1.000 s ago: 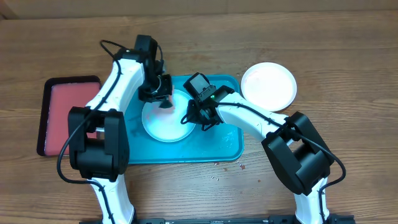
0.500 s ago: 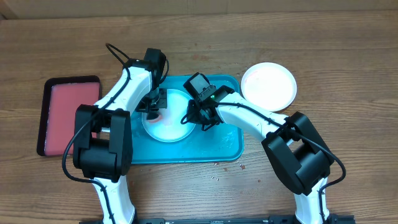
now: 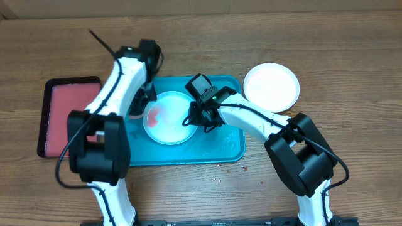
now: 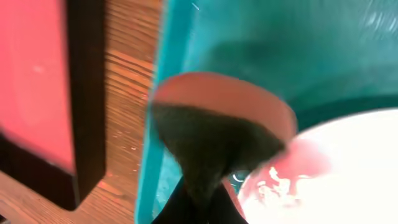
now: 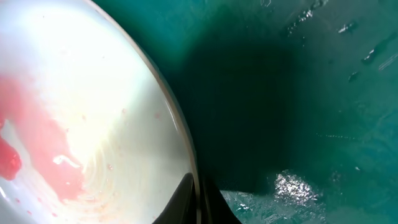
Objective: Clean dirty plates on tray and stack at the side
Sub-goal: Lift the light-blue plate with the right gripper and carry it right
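Observation:
A pale plate [image 3: 168,118] with a red smear on its left part lies on the teal tray [image 3: 223,141]. My right gripper [image 3: 200,119] is shut on the plate's right rim; the right wrist view shows the jaws [image 5: 198,200] pinching the rim of the plate [image 5: 93,106]. My left gripper [image 3: 139,108] is at the tray's left edge, shut on a dark sponge with a pink-red face [image 4: 217,127], just left of the plate [image 4: 339,168]. A clean white plate [image 3: 271,86] lies on the table to the right of the tray. The yellow-green plate is out of view.
A smaller dark-rimmed tray with a pink-red inside [image 3: 66,116] lies left of the teal tray; it also shows in the left wrist view [image 4: 34,81]. Small crumbs lie on the wood in front of the teal tray. The tray floor [image 5: 311,93] is wet.
My left gripper with the sponge has moved left off the plate to the tray's left edge, uncovering the red smear. The right gripper and the plate have not moved.

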{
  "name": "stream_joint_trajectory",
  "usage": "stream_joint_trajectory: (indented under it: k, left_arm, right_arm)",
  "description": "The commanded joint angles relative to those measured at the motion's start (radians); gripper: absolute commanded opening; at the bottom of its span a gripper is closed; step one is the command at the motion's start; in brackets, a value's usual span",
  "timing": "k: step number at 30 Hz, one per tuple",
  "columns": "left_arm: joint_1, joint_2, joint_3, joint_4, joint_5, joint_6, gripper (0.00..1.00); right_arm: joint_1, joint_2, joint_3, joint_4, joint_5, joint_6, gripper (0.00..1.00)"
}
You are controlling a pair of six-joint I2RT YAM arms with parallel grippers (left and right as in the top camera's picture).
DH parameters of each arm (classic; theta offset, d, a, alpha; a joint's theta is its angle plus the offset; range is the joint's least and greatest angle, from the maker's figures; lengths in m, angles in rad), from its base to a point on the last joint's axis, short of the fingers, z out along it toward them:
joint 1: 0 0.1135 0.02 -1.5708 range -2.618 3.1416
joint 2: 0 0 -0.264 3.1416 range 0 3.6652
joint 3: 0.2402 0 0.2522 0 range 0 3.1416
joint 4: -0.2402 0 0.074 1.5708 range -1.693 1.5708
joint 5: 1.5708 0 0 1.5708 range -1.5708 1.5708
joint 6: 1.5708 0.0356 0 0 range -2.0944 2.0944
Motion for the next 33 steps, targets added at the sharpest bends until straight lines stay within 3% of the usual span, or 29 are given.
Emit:
stream_joint_trajectory:
  k: [1,7,15,18,25,33]
  left_arm:
    - [0.014,-0.136,0.036,-0.009,-0.023,-0.049,0.04]
    - [0.121,-0.254,0.035,-0.025,0.0,-0.048,0.04]
    - [0.329,-0.27,0.026,-0.047,0.232,-0.016,0.04]
    - [0.377,-0.27,0.025,-0.041,0.323,0.026,0.04]
    - [0.414,-0.27,0.025,-0.014,0.359,0.047,0.04]
    - [0.414,-0.27,0.025,-0.005,0.36,0.047,0.04]
  right_arm:
    - [-0.01,0.006,-0.003,-0.011,0.036,-0.121,0.04]
    - [-0.01,0.006,-0.001,-0.027,0.02,-0.122,0.04]
    - [-0.01,-0.011,0.122,-0.114,0.032,-0.13,0.04]
    - [-0.008,-0.035,0.211,-0.193,0.044,-0.207,0.04]
    - [0.008,-0.098,0.437,-0.451,0.26,-0.224,0.04]
    - [0.056,-0.127,0.486,-0.553,0.507,-0.274,0.04]
